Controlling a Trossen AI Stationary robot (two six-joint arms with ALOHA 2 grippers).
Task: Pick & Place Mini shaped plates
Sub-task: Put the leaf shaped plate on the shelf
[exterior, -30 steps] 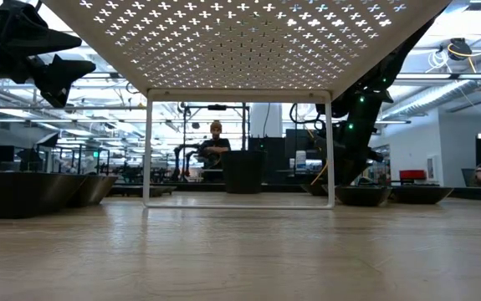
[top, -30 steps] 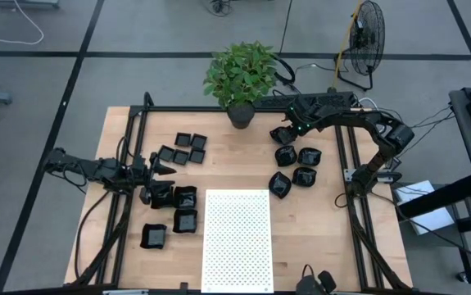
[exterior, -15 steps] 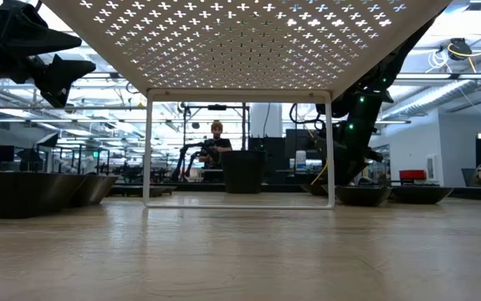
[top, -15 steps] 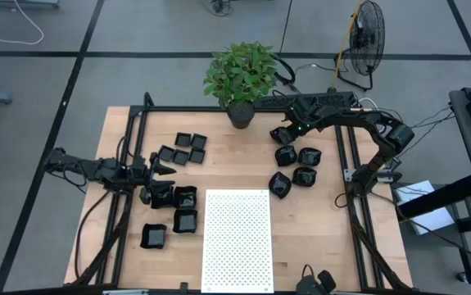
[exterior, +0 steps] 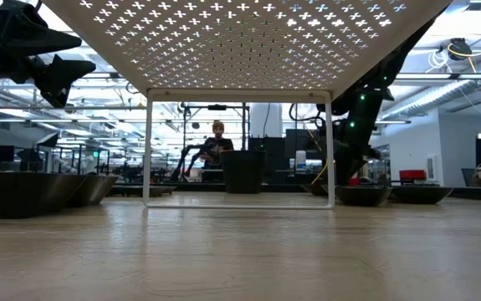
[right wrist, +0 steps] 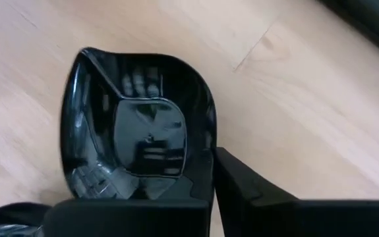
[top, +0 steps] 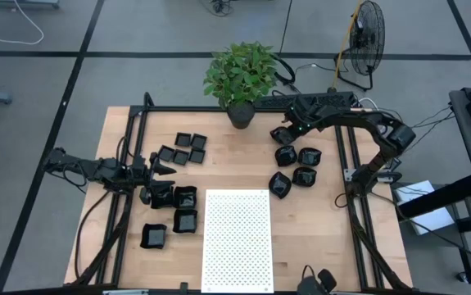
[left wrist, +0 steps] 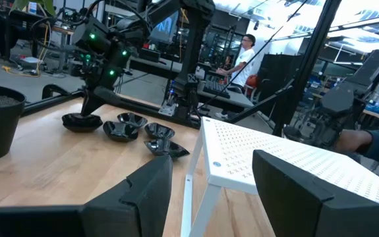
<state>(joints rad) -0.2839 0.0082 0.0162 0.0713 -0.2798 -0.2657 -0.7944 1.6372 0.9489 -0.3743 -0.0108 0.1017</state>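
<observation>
Several glossy black mini plates lie on the wooden table: a square-shaped group at the left (top: 182, 149) and a rounded group at the far right (top: 304, 175). My right gripper (top: 285, 131) is down at the farthest plate of the right group (right wrist: 143, 131) and is shut on its rim; that plate rests on the table by its bottom. My left gripper (top: 165, 168) is open and empty, held above the left group and pointing toward the table's right; its fingers show apart in the left wrist view (left wrist: 209, 197). My right gripper has the rounded plate by a stretch of its raised rim (right wrist: 204, 158). One finger (right wrist: 130, 214) stands over the plate's hollow and the other finger (right wrist: 248, 191) outside the rim. The fingers come from above, pointing down. The plate lies flat on the table.
A white perforated stand (top: 237, 239) on legs takes up the near middle of the table. A potted plant (top: 240, 113) stands at the far edge. Black frame rails (top: 350, 164) run along both sides. People show in the room beyond the table.
</observation>
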